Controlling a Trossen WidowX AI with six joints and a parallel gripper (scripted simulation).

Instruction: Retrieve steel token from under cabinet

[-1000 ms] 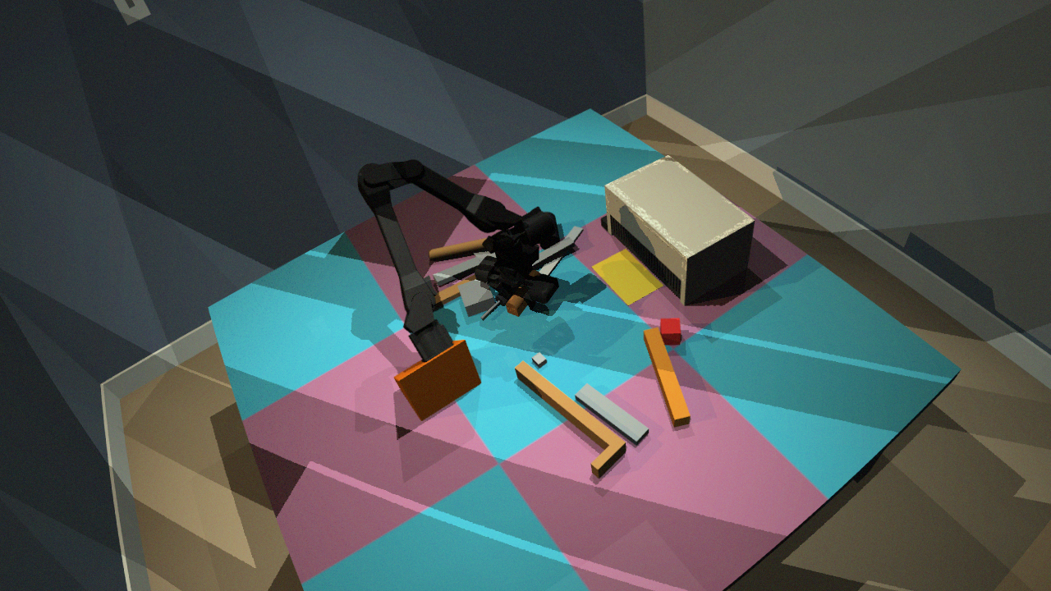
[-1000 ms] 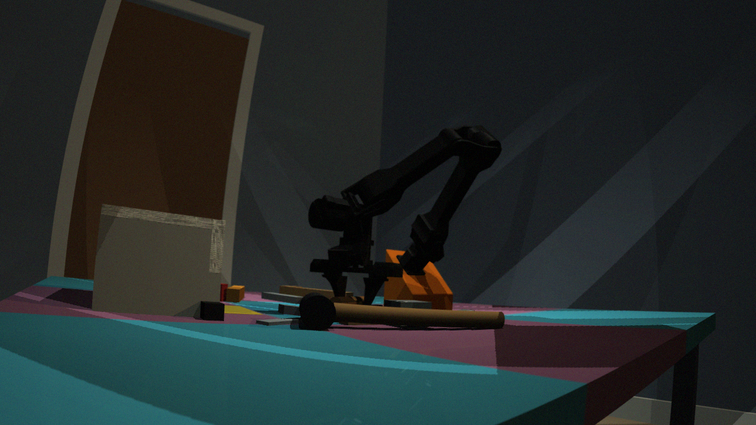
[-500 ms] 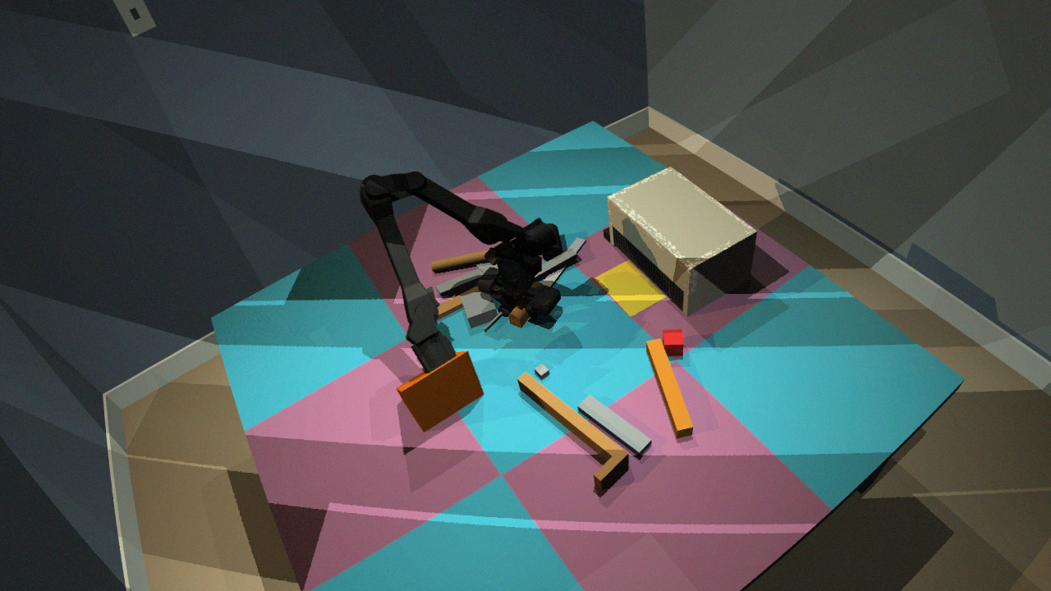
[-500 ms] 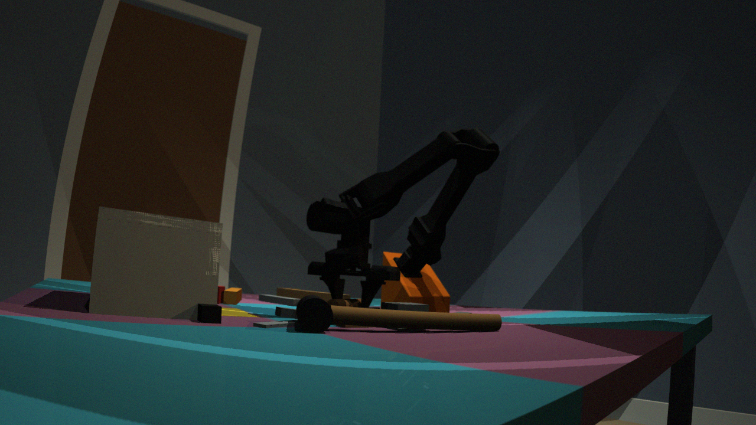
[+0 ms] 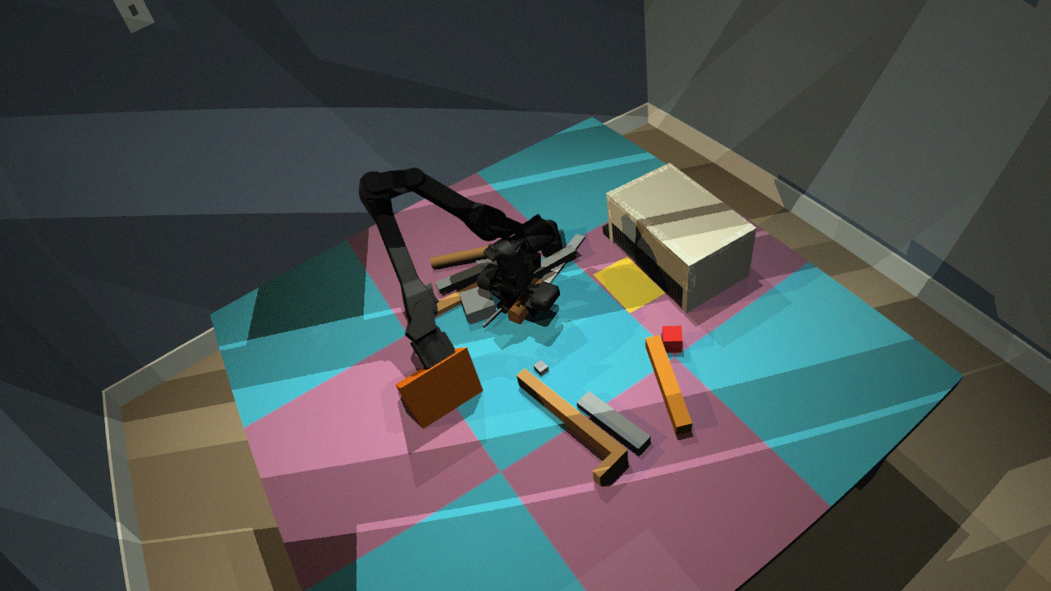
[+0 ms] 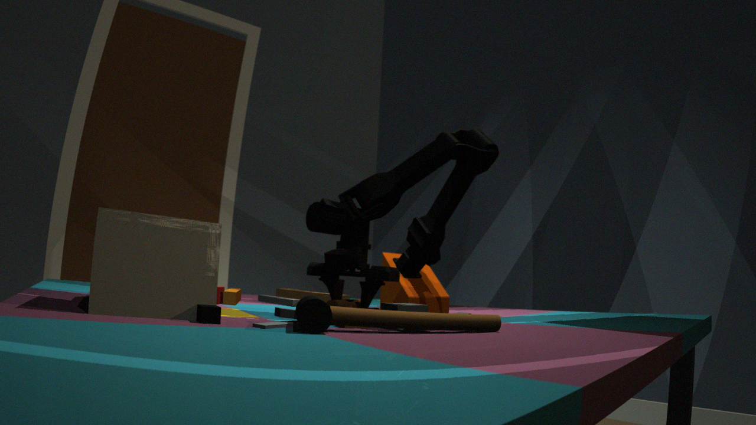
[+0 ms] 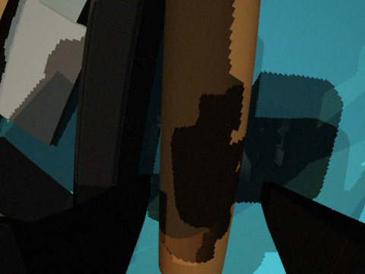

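The cream cabinet stands with dark vent slots facing the yellow marked area. The token cannot be made out in any view. My gripper is open and low over the table. Its fingers stand on either side of a round brown wooden rod, with a gap at each side in the wrist view. The rod's near end is visible; its far part is hidden by the gripper in the top view. A dark bar lies just left of the rod.
Grey bars, a grey block and a dark-headed wooden rod crowd around the gripper. An L-shaped wooden stick, a grey bar, an orange bar, a red cube and a small grey cube lie forward.
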